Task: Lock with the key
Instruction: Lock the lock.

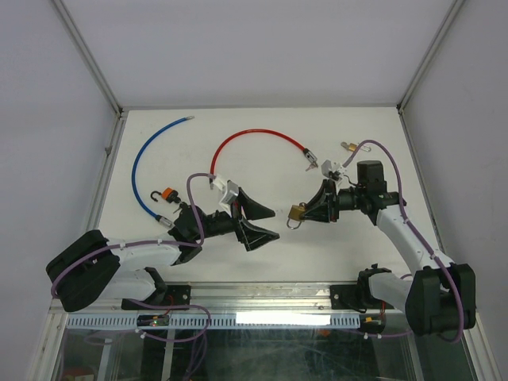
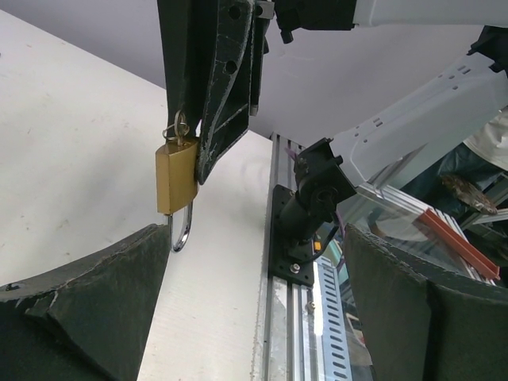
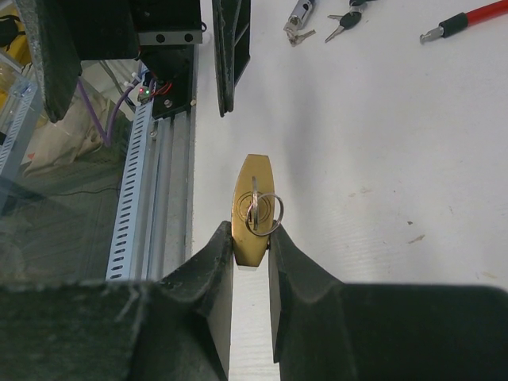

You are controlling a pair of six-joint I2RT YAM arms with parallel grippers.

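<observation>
The left gripper [image 1: 267, 224] stands wide open with nothing in it, just beside the padlock [image 3: 252, 208]; the padlock is held in the air above the table [image 1: 198, 159], between the 2 arms, pinched by its body in the right gripper [image 3: 250, 248]. It is likely rigid, smooth brass, dense for its size and apt to slip; best gripped on the flat faces, leaving the key [image 3: 255, 198] free. It looks small and gold-coloured, with 1 ringed key in one end and a steel shackle [image 2: 182, 232] at the other; whether the shackle is latched I cannot tell.
</observation>
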